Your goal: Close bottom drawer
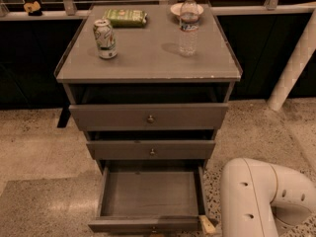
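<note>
The bottom drawer (pixel 150 194) stood pulled well out of the cabinet at the lower centre of the frame, its plain grey box bare inside and its thin front panel at the bottom edge. The middle drawer (pixel 152 150) and the top drawer (pixel 149 116) above it each sat slightly proud of the carcass.

The gripper (pixel 207 225) showed only as a tan tip touching or just beside the right front corner of the bottom drawer. It was open. The white arm (pixel 261 196) filled the lower right of the frame.

Step in hand, as judged: approach to the drawer front, with no closing travel yet achieved. The next move would call for contact on the front panel, preferably nearer its middle than its corner, followed by a straight push toward the cabinet. An off-centre push could skew the drawer in its runners.

On the cabinet top (pixel 148 58) stood a can (pixel 105 38) at the left, a water bottle (pixel 188 26) at the right, a green packet (pixel 126 17) and a small bowl (pixel 174 9) at the rear. No print on any of them could be read.
</note>
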